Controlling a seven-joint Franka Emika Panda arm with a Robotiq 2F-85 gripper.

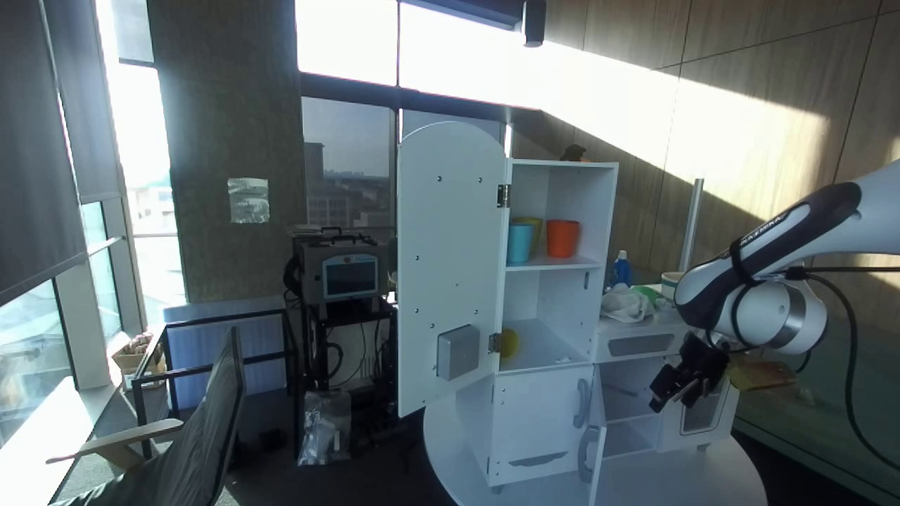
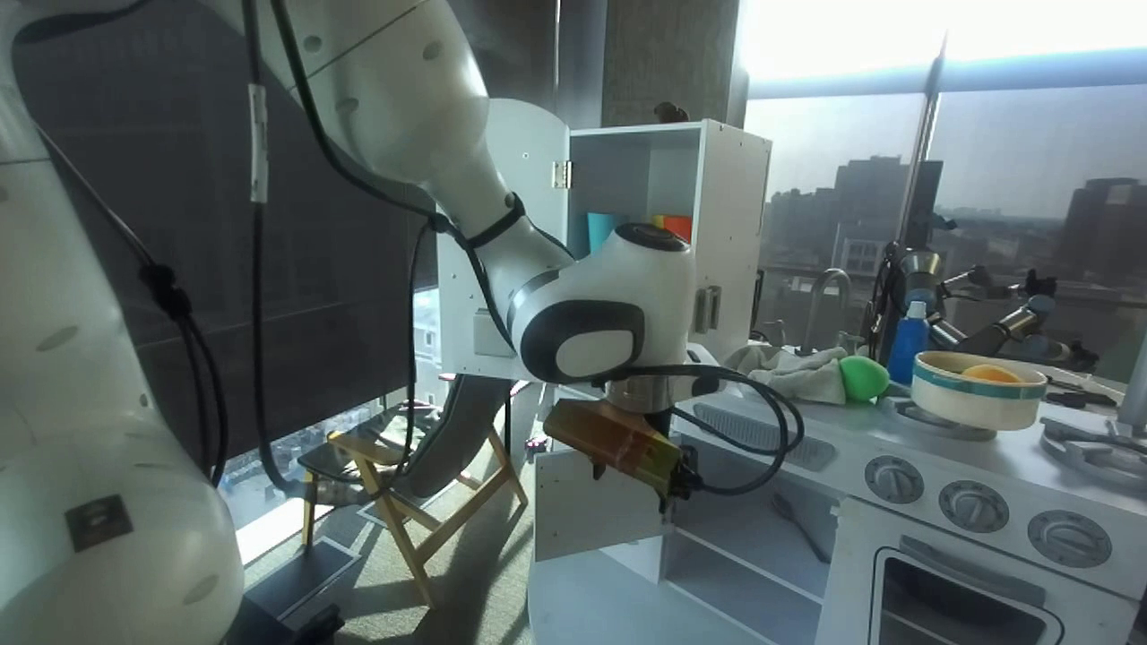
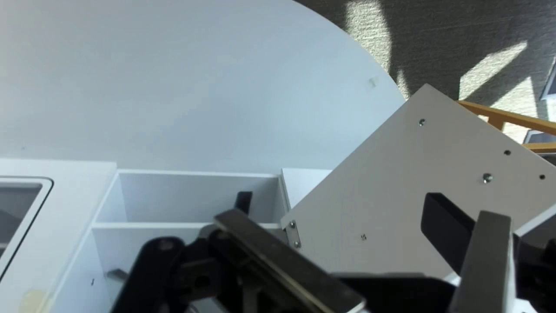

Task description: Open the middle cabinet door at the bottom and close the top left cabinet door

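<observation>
Hanging spread, fingers [image 3: 481, 263] clear of open middle door [image 2: 596, 515] edge

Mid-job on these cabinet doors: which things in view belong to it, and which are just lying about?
Part of the job:
middle cabinet door at the bottom, standing open
top left cabinet door, open, yet to be closed
gripper, open

Just lying about:
blue cup
orange cup
cloth
green object
blue bottle
bowl
</observation>
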